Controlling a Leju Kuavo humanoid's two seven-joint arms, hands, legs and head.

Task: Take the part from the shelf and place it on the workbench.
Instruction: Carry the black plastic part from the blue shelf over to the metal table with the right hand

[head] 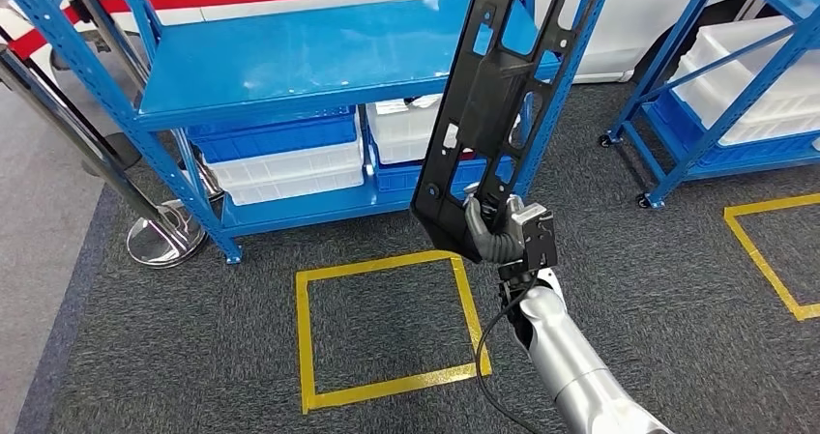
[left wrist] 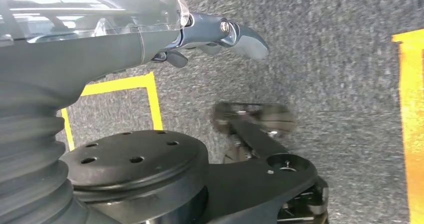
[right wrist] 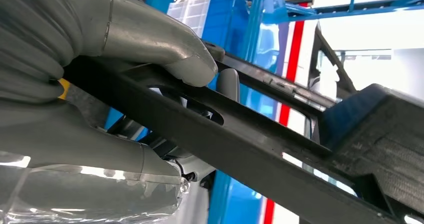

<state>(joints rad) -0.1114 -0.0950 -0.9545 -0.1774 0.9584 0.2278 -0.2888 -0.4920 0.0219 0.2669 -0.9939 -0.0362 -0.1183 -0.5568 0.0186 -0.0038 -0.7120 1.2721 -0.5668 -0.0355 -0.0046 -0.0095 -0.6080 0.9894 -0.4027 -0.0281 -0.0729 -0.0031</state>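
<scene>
A blue shelf (head: 290, 67) with white bins (head: 290, 171) stands behind a yellow floor square (head: 387, 328); the right hand (head: 498, 229) clamps the black part's (head: 503, 86) lower end, holding it raised before the shelf, long axis near upright, tilted rightward; the left hand (left wrist: 220, 34) hangs over carpet, fingers loosely extended, holding nothing.

Bright, even light; blurred wrist views

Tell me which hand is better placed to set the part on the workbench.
Right. The right hand already grips the long black part near its lower end, holding it upright before the blue shelf. The left hand hangs over carpet.
</scene>
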